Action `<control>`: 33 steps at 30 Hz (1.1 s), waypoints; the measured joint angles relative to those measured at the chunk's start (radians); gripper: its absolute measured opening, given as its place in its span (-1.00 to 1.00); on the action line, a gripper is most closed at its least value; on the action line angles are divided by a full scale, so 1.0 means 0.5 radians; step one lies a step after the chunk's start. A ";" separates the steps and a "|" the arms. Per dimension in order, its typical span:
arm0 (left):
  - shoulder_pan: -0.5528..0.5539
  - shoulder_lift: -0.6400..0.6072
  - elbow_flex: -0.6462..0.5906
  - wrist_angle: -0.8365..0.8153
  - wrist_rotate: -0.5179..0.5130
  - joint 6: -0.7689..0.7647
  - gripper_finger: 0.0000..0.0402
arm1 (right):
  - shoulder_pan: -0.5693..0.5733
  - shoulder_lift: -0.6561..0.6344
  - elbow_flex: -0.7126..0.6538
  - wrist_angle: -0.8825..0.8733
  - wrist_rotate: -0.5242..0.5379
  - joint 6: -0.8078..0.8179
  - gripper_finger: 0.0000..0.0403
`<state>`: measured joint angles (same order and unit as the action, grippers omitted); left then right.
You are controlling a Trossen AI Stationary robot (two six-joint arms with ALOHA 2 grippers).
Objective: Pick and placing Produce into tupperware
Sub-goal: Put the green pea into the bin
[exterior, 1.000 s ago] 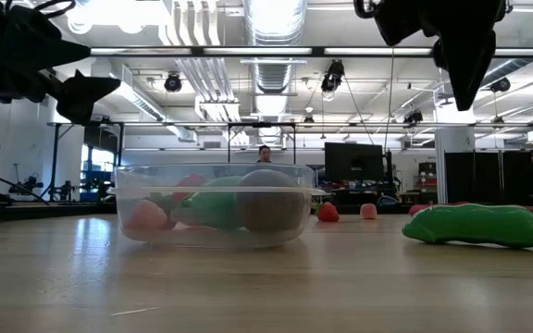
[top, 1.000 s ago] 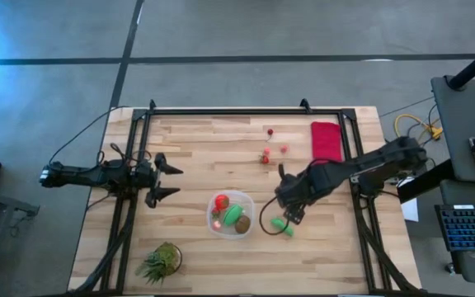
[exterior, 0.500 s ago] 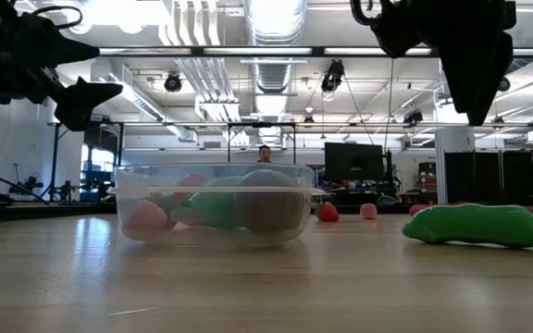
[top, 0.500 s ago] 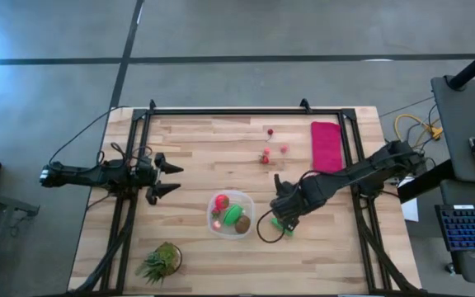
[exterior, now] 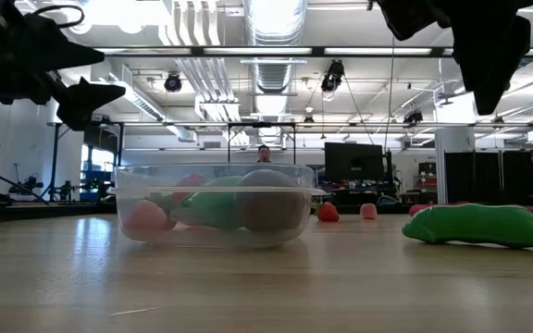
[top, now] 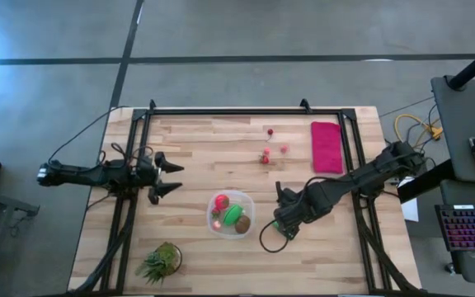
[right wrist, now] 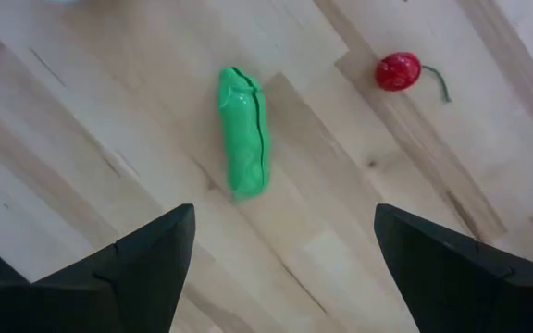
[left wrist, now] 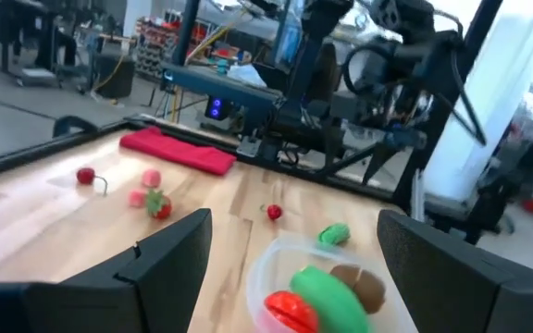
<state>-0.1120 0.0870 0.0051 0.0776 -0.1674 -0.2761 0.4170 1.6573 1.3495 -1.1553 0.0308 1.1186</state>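
The clear tupperware (top: 231, 213) (exterior: 213, 203) sits mid-table and holds a red tomato (left wrist: 285, 305), a green oblong piece (left wrist: 327, 291) and a brown piece (left wrist: 364, 289). A second green oblong piece (right wrist: 244, 131) (exterior: 484, 225) lies flat on the wood to the tupperware's right. My right gripper (top: 281, 223) (right wrist: 285, 217) hovers open above this piece, well off the table in the low view. A red berry (right wrist: 398, 71) lies close by. More berries (top: 265, 157) lie toward the far edge. My left gripper (top: 167, 177) waits open, left of the tupperware.
A flat red cloth (top: 326, 147) lies at the far right. A spiky potted plant (top: 162, 260) stands near the near-left corner. Dark frame rails (top: 246, 110) run along the table's edges. Bare wood shows between the tupperware and the berries.
My right gripper has moved toward the table's near edge and slightly left, coming over the green piece on the wood, and has stayed open. The green piece has not moved.
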 joint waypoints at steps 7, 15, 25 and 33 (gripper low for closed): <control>0.002 -0.026 -0.001 0.023 -0.076 0.109 0.47 | -0.001 0.002 -0.014 0.068 -0.003 0.036 0.61; 0.002 -0.079 -0.001 -0.036 -0.094 0.093 0.47 | -0.001 0.114 -0.105 0.225 -0.048 0.200 0.61; 0.002 -0.080 -0.001 -0.063 -0.084 0.086 0.47 | 0.012 0.365 -0.105 0.306 -0.111 0.080 0.61; 0.002 -0.085 -0.001 -0.067 -0.081 0.034 0.47 | 0.016 0.579 -0.031 0.450 -0.183 0.012 0.61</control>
<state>-0.1112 0.0443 0.0048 0.0443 -0.2077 -0.2592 0.4252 1.9466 1.3340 -0.9302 -0.0607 1.1248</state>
